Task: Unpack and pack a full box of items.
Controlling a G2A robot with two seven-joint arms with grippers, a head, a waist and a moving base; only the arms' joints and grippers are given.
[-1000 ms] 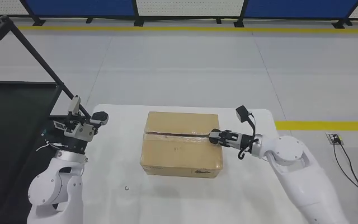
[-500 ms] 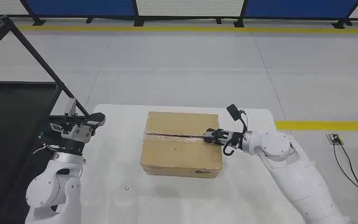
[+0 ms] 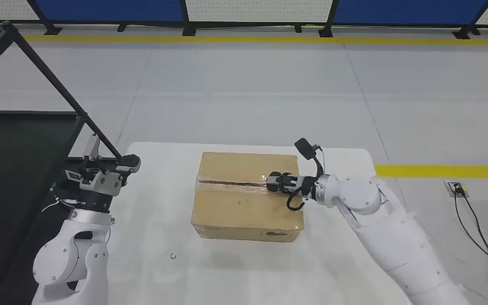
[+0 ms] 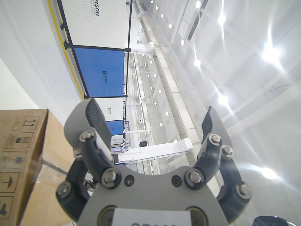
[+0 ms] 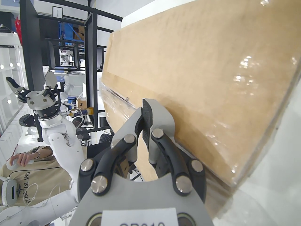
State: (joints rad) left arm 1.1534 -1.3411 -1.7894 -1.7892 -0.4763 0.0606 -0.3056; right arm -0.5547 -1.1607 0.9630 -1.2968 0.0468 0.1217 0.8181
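- Top view: the sealed cardboard box [image 3: 248, 197] sits mid-way across the white table [image 3: 152, 236]; the right gripper [image 3: 270, 183] rests on its taped seam; the left gripper [image 3: 130, 162] hangs well apart, at the table's left edge
- Left wrist view: left gripper's fingers spread wide, holding nothing
- Right wrist view: right gripper's fingers pressed together against the box top

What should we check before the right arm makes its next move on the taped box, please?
1. Box flat on the table: ok.
2. Right hand tip at the tape seam on the box top: ok.
3. Right hand shut, nothing visible between its pads: ok.
4. Left hand open, raised and apart from the box: ok.
5. Tape slit through under the right hand: cannot tell.
6. Box flaps open for unpacking: not ok, both lie closed.
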